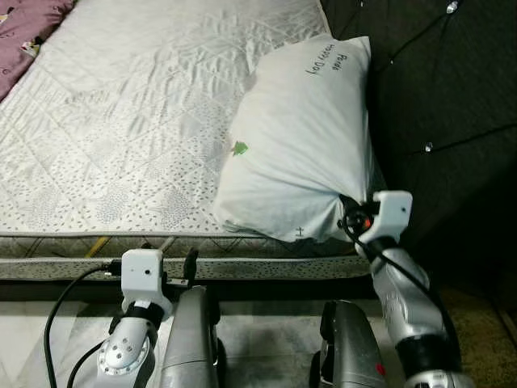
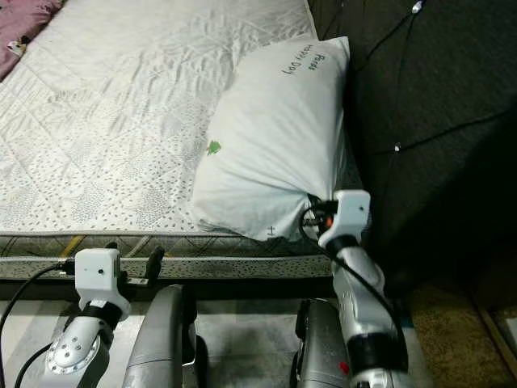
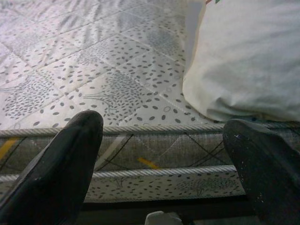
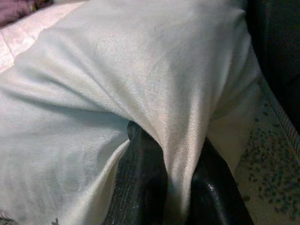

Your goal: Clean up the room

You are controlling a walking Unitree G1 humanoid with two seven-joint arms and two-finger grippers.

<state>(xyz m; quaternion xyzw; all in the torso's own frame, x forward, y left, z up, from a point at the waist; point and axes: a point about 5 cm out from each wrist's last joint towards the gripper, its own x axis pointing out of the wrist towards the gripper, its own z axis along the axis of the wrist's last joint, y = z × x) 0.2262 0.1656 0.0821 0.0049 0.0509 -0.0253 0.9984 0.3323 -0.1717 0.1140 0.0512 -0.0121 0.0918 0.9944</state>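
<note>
Head views: white pillow (image 1: 303,137) lies at the mattress (image 1: 121,121) head-end corner, against the dark headboard (image 1: 444,105).

Right wrist: right gripper (image 4: 164,187) pinches pillow fabric.

Left wrist: left gripper (image 3: 161,164), fingers apart, faces the mattress edge.

Tidying looks partway; pillow unreleased.

Quilted mattress (image 1: 121,121): white pillow (image 1: 303,137) on head-end corner; purple cloth (image 1: 24,32) at far edge.

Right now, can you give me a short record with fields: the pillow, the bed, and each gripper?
pillow: white pillow lying on the mattress, against the dark headboard
mattress: quilted, dotted pattern
right gripper: shut on a fold of the pillow's near corner
left gripper: open, low in front of the mattress edge, holding nothing
far corner: purple cloth
</note>
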